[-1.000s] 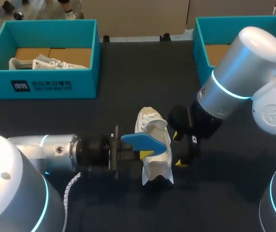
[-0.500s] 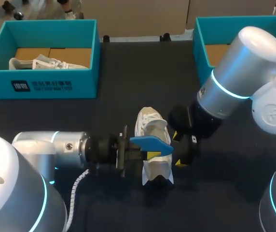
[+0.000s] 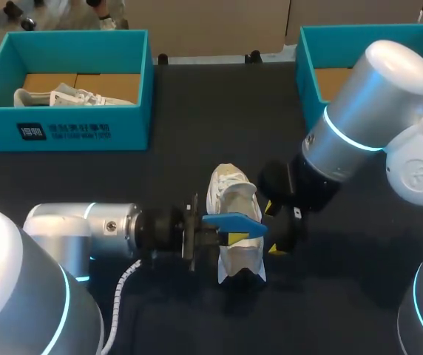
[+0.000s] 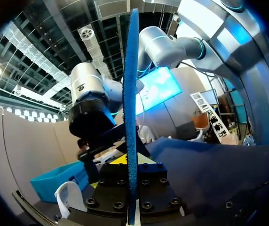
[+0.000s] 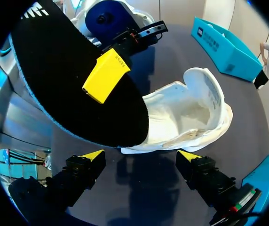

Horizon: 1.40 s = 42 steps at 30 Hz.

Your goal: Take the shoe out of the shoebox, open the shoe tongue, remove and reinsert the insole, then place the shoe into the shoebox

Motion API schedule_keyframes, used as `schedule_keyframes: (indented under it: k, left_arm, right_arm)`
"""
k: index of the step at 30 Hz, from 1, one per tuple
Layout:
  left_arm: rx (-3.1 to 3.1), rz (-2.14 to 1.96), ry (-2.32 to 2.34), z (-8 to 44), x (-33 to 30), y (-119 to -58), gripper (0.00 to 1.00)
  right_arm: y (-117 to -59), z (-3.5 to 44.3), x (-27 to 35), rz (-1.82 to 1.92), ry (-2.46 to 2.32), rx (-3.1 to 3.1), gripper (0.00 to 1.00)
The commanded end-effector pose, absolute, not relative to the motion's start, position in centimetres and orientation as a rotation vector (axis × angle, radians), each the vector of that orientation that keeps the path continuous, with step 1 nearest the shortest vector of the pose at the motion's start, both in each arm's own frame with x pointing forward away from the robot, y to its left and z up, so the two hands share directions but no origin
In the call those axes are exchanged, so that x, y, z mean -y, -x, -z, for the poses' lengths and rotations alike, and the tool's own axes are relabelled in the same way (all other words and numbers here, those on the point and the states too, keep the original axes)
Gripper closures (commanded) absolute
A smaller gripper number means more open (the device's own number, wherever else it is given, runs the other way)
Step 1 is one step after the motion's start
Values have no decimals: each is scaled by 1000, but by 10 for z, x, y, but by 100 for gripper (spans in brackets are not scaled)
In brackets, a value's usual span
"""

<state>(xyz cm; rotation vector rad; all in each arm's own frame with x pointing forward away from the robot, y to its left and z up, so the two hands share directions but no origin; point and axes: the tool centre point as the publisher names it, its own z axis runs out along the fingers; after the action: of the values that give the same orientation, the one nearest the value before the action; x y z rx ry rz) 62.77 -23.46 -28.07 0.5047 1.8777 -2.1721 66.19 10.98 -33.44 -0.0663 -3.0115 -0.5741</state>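
Note:
A white shoe (image 3: 234,194) lies mid-table, its opening facing my right gripper in the right wrist view (image 5: 191,113). My left gripper (image 3: 226,238) is shut on a blue insole (image 3: 234,221) and holds it just above the shoe. The left wrist view shows the insole (image 4: 131,108) edge-on between the fingers. In the right wrist view its dark underside (image 5: 64,70) shows, with a yellow fingertip (image 5: 105,75) of the left gripper pressed on it. My right gripper (image 3: 274,230) stands open just right of the shoe, nothing between its fingers (image 5: 93,155).
A teal shoebox (image 3: 63,129) at the back left holds another pale shoe (image 3: 71,96). A second teal box (image 3: 311,59) stands at the back right, partly hidden behind my right arm. The dark tabletop lies bare in front of the shoe.
My left arm has slid to the right, carrying the insole further over the shoe. The right arm and the shoe have stayed where they were.

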Motion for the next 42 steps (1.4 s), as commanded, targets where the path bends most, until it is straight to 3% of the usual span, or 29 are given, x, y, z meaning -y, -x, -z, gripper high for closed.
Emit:
schedule_keyframes:
  k: [1,42]
  left_arm:
    - [-1877,2166,-495,285,236,-629,100]
    - [-1869,2000,-638,321,234,-648,100]
  right_arm:
    - [-661,336,-110,576,65,3013,0]
    - [-661,336,-110,576,65,3013,0]
